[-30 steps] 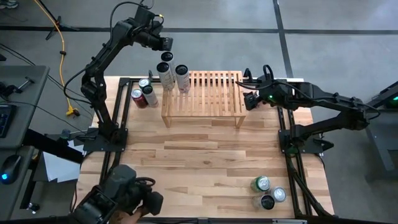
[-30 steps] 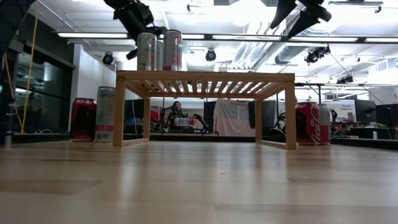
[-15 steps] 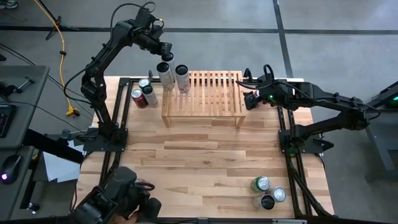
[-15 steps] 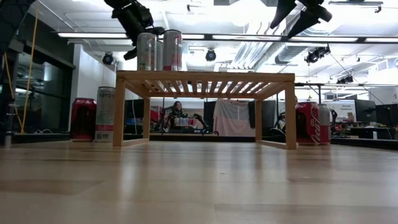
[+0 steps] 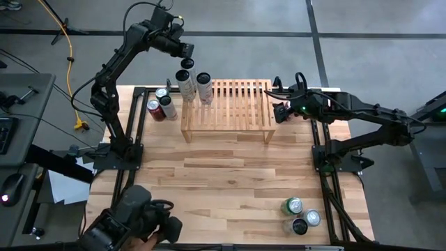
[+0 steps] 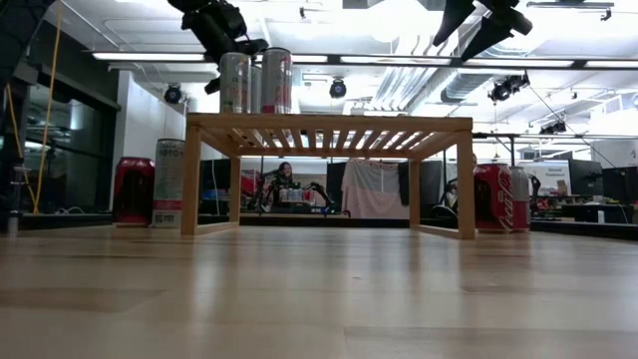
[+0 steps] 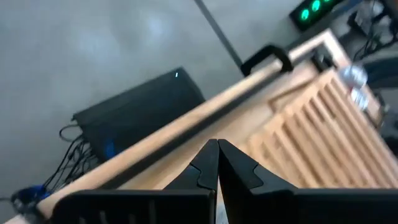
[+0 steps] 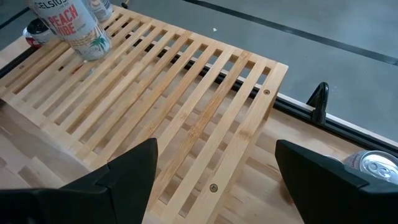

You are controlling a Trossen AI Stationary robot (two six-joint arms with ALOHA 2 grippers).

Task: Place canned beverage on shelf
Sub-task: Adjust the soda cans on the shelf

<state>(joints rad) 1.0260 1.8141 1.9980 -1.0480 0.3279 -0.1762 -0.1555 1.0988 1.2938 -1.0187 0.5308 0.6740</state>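
Dark left gripper (image 5: 185, 50) sits high behind the shelf's left end, fingers pinched together on nothing, clear of the cans, so I read it as done with a placement. Just below it, three tall pale cans (image 5: 194, 86) stand upright together on the shelf's left end, one labelled peach in the right wrist view, packed tight to leave slats free, I'd guess. Beside that end, on the table, a small cluster of cans (image 5: 160, 104) waits, one red. Shelf (image 5: 237, 104) is light wood, slatted top on two side legs, near the table's far edge, most of its top bare. Right gripper (image 5: 280, 111) hovers just off the shelf's right end, fingers spread wide, holding nothing; a red can (image 8: 372, 165) stands right by it, probably my next pick. Three more cans (image 5: 300, 215) sit at the near right corner, well apart from the shelf.
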